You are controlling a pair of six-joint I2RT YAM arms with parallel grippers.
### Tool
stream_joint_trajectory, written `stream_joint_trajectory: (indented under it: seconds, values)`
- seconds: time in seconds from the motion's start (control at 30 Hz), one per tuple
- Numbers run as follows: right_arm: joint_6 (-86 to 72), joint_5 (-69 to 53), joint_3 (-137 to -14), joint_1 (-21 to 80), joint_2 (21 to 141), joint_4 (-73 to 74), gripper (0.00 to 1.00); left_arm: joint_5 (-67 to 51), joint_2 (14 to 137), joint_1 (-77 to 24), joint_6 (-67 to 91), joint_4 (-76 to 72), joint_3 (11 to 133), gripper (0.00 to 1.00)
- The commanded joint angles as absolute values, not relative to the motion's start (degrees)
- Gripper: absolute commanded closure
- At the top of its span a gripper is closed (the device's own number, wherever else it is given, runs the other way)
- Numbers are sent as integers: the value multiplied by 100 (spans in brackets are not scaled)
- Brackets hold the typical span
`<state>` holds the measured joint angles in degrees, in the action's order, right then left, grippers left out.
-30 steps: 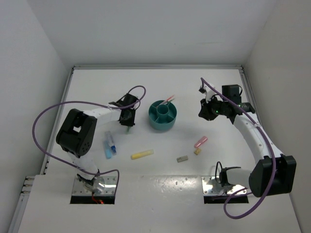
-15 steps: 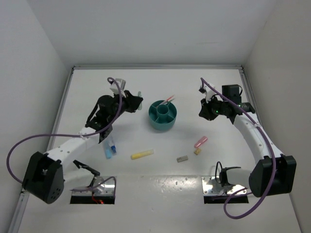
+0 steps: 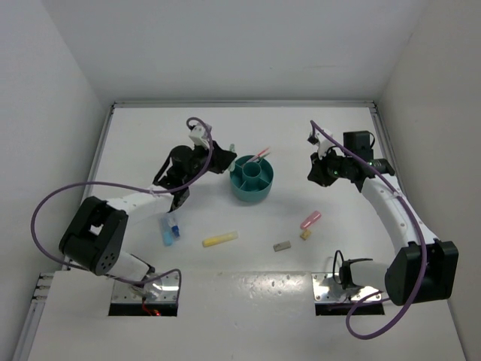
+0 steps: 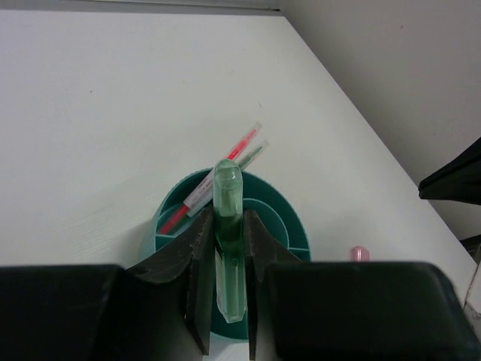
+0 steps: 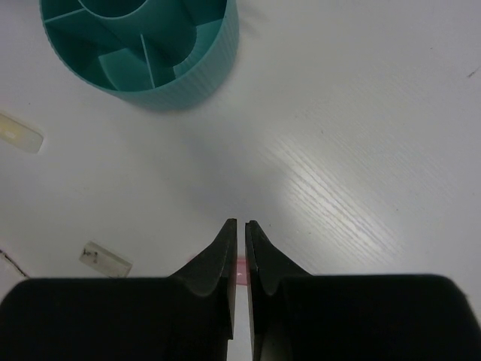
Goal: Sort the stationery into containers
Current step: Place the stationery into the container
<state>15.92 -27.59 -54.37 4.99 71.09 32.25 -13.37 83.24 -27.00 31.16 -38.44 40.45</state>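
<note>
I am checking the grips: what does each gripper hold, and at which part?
The left gripper pinches the green marker by its middle, both ends sticking out. The right gripper is shut on nothing.

A: L arm?
B: L arm [image 3: 135,199] runs fwd from near-left corner, elbow bent, wrist turned toward tabletop centre. L gripper [image 4: 228,226] pinches a mint marker [image 4: 228,188].
A: R?
B: R arm [image 3: 391,207] stretches fwd along right edge, wrist angled left. R gripper [image 5: 240,226] hangs above tabletop, tips nearly touching, empty.

A teal organiser [image 3: 249,196], mint marker [image 4: 228,201], yellow marker [image 3: 219,239] and pink marker [image 3: 310,219].
</note>
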Motion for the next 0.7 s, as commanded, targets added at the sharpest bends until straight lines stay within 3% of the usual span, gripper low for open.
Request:
stream_joint_trajectory:
  seconds: [0.0,0.43,0.67]
  values:
    - [1670,-2839,-5669,501,6987,3120,91,-1380,8612,-2812,3181,-4542,4158,100]
    - [1670,-2839,-5669,501,6987,3120,91,-1380,9281,-2874,3419,-4914,4166,91]
    - [1670,-2839,-5669,501,6987,3120,91,-1328,9518,-2874,3472,-4913,4219,72]
